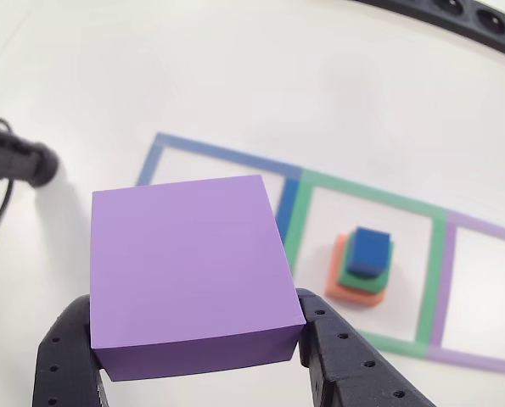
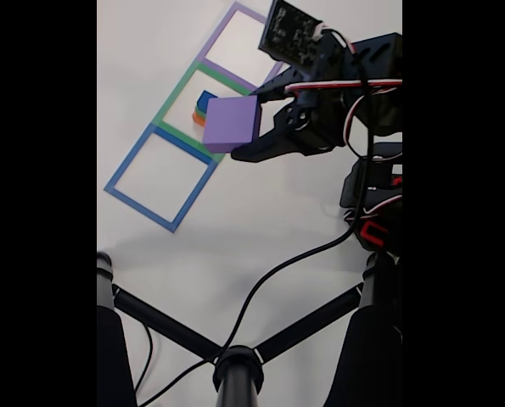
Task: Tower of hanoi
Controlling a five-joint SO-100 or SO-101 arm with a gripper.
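Four cubes are showing. The purple cube point(image 1: 188, 267) is sitting up off the white table point(image 1: 337, 93), clamped between the two black fingers point(image 1: 65, 360) of the gripper point(image 1: 197, 339). The other three are stacked inside the green square outline point(image 1: 367, 267): orange cube point(image 1: 344, 284) lowest, green cube point(image 1: 352, 280) on it, dark blue cube point(image 1: 371, 250) on top. Three outlines are lying in a row, blue outline point(image 1: 210, 165) and purple outline point(image 1: 481, 297) flanking the green. In the fixed view the arm point(image 2: 345, 93) is reaching leftward with the block over the outlines. No writing is legible.
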